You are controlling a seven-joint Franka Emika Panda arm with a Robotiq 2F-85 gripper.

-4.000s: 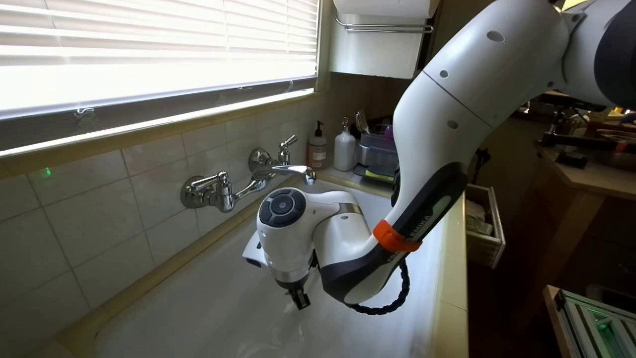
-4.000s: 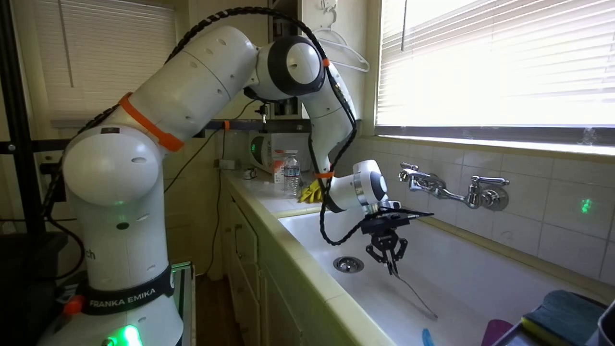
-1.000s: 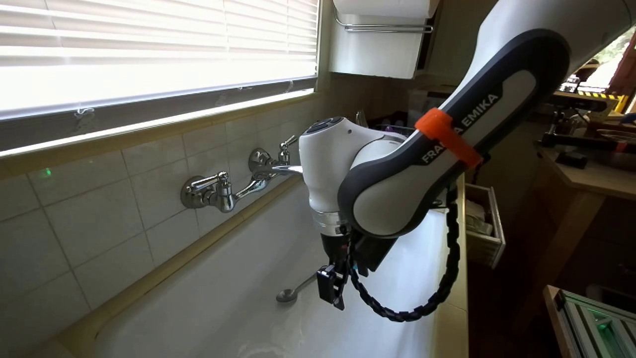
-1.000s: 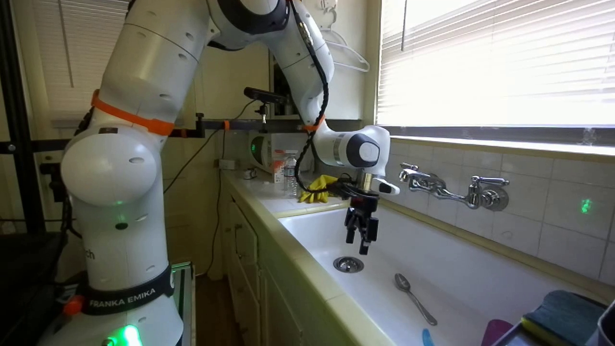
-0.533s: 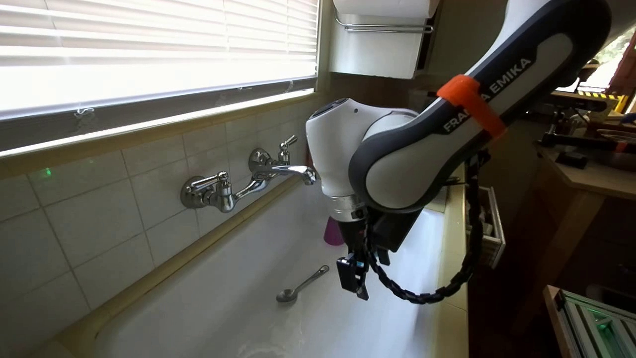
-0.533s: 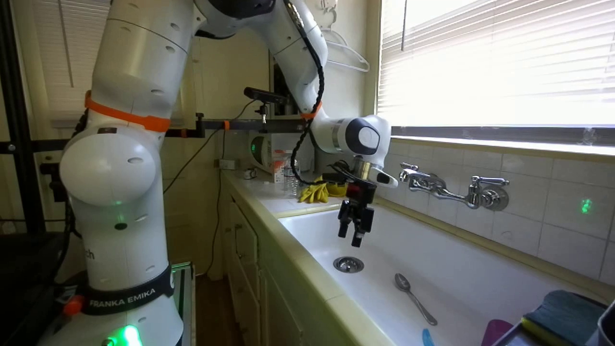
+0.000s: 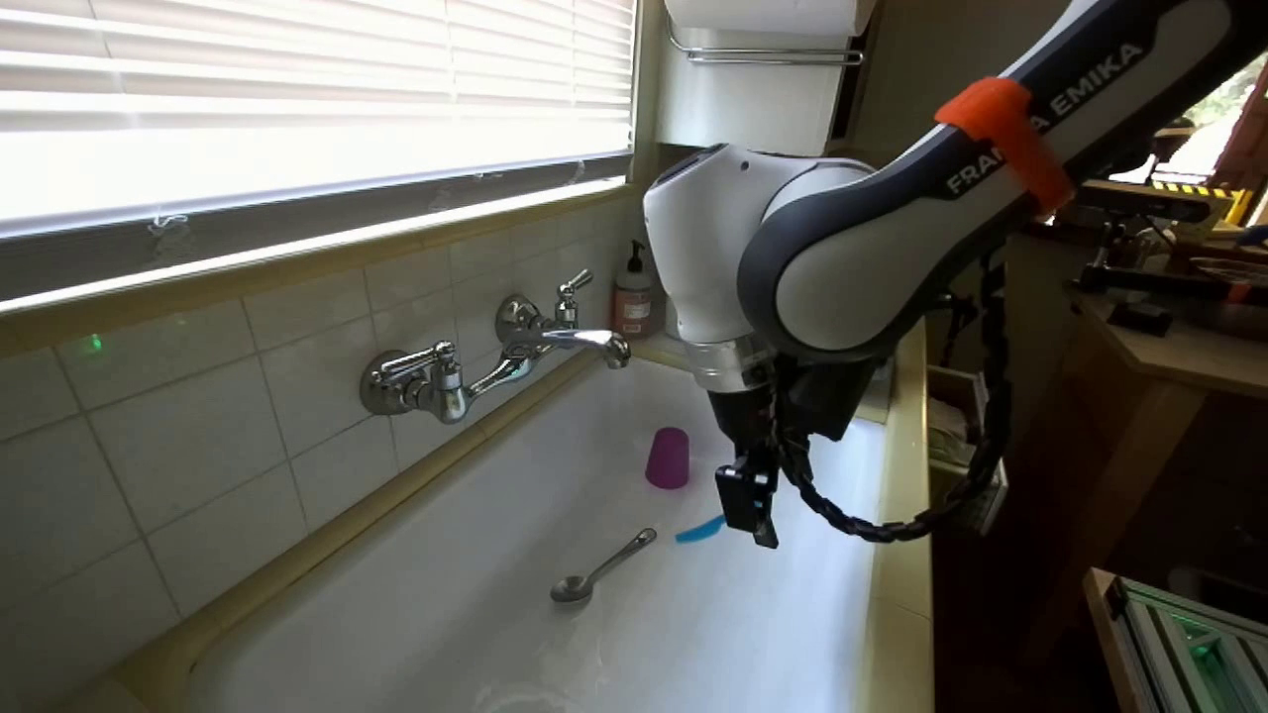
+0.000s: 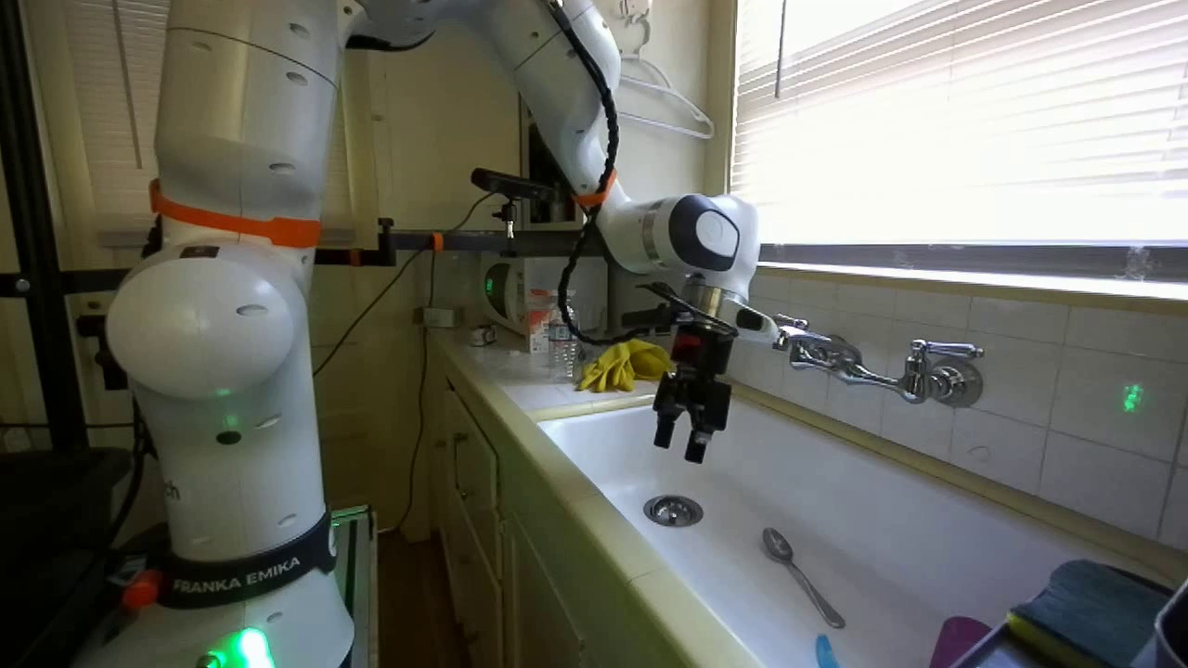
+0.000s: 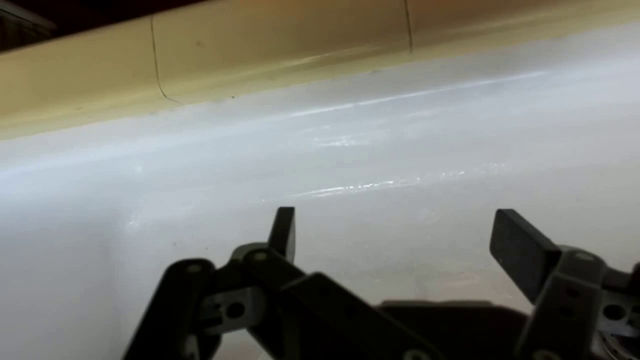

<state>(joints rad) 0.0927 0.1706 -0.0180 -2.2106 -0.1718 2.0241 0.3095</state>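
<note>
The spoon (image 8: 803, 577) is silver-coloured metal, with a shiny oval bowl and a slim handle. It lies on the sink floor, below the gripper (image 9: 394, 225) and well apart from it, bowl end nearer. The gripper hangs in the air, spread wide.

Beneath the gripper stretches a long, glossy white sink (image 8: 928, 520) with a yellow tiled rim (image 8: 580, 520). Off to the gripper's side, a chrome faucet (image 7: 520, 342) juts from a tiled wall under a bright window blind (image 7: 297, 99).

Only in an exterior view do the drain (image 8: 674, 511), below the gripper, and yellow gloves (image 8: 624, 365), on the counter behind it, show. A purple cup (image 7: 669, 458), beyond the gripper, appears nearly whole in an exterior view, as does a pump bottle (image 7: 632, 305). There a blue item (image 7: 700, 531), perhaps a utensil, is partly hidden behind the gripper.
</note>
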